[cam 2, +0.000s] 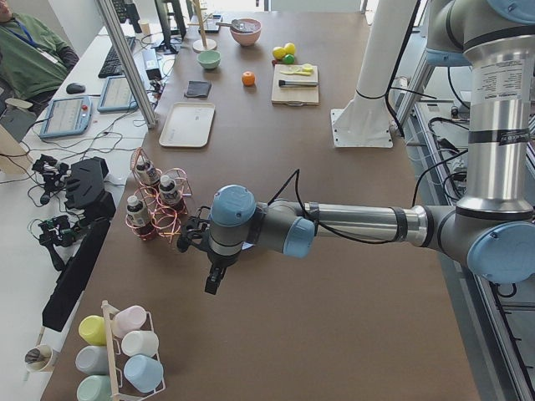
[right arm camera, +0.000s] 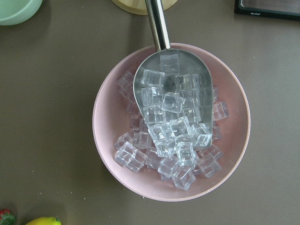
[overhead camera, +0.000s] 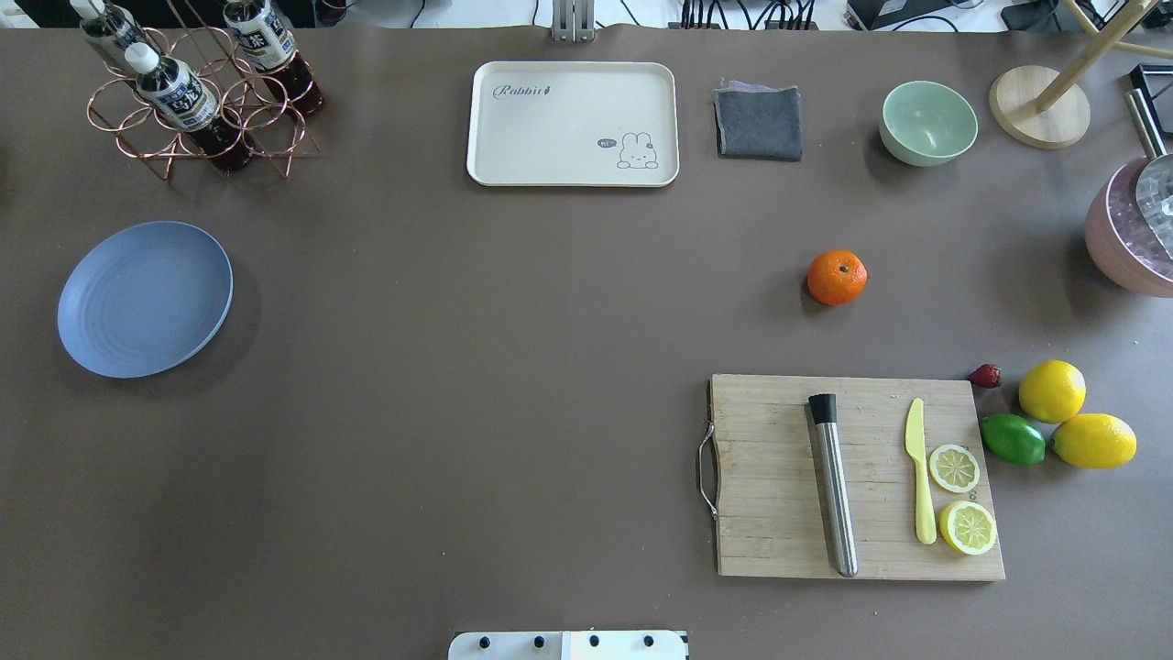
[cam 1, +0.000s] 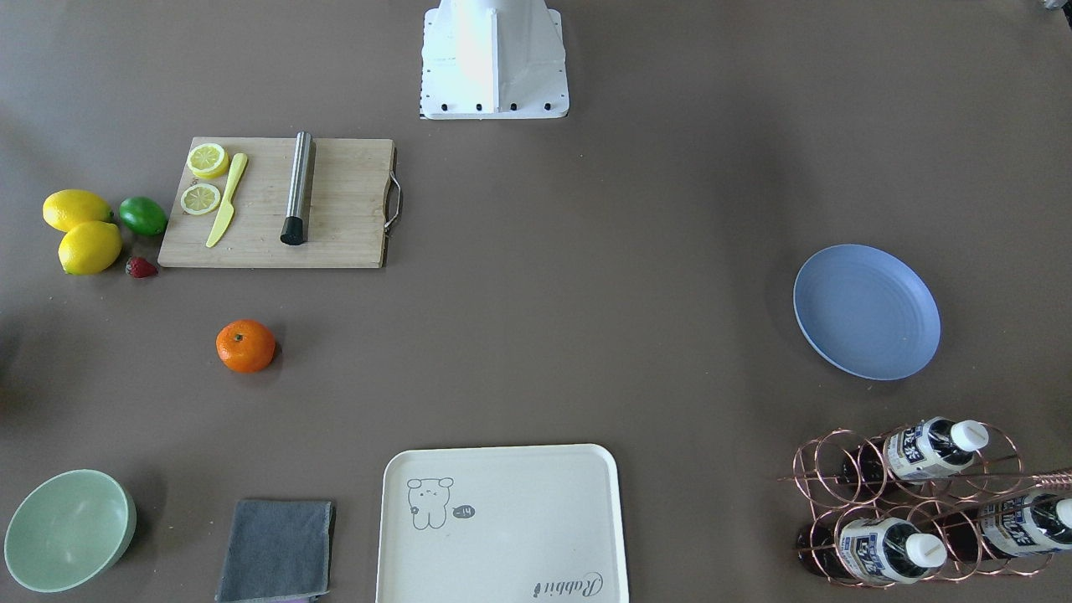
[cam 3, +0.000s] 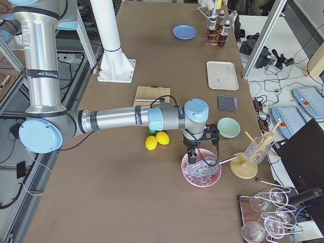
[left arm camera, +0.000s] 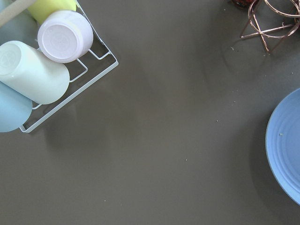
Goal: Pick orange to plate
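Observation:
The orange point(overhead camera: 837, 277) sits alone on the brown table, right of centre in the overhead view, beyond the cutting board; it also shows as the orange point(cam 1: 245, 346) in the front view. The periwinkle plate point(overhead camera: 145, 298) lies bare at the far left, and the left wrist view catches the edge of the plate point(left arm camera: 286, 145). My left gripper point(cam 2: 213, 280) hangs over that end of the table, near the bottle rack. My right gripper point(cam 3: 194, 154) hovers over a pink bowl of ice at the opposite end. Neither shows its fingers plainly, so I cannot tell their state.
A wooden cutting board point(overhead camera: 857, 477) carries a steel muddler, a yellow knife and lemon slices. Two lemons, a lime point(overhead camera: 1013, 439) and a strawberry lie beside it. Along the far edge stand a cream tray point(overhead camera: 573, 124), grey cloth, green bowl point(overhead camera: 927, 122) and copper bottle rack point(overhead camera: 197, 92).

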You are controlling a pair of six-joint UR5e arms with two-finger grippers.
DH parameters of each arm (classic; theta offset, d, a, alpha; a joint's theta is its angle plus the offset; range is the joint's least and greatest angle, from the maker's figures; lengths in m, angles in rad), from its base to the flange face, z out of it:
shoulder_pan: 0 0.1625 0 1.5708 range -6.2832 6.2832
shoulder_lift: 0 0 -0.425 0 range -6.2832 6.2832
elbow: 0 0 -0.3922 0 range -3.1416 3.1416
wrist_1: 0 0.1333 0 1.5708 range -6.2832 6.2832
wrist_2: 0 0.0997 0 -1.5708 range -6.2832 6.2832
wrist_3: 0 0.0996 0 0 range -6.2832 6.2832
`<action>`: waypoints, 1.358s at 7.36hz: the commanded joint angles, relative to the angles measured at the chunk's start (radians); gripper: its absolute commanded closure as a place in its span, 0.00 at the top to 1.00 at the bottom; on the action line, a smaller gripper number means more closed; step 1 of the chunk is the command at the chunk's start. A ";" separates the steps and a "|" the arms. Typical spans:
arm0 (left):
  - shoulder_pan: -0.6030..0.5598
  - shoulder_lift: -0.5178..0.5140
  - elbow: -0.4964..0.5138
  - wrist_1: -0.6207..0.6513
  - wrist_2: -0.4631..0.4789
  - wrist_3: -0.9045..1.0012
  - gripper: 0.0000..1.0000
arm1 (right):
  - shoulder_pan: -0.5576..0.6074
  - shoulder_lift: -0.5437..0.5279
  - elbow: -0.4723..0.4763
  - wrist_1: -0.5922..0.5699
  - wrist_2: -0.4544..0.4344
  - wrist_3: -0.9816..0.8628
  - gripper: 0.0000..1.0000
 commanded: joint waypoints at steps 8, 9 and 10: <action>0.003 0.022 -0.002 -0.005 -0.009 -0.001 0.98 | 0.000 -0.003 0.023 0.000 -0.002 0.006 1.00; 0.006 0.022 -0.002 -0.005 -0.009 -0.001 0.98 | 0.000 -0.006 0.023 0.000 -0.002 0.003 1.00; 0.006 0.022 -0.003 -0.006 -0.009 -0.001 0.98 | 0.000 -0.008 0.020 0.000 -0.002 -0.002 1.00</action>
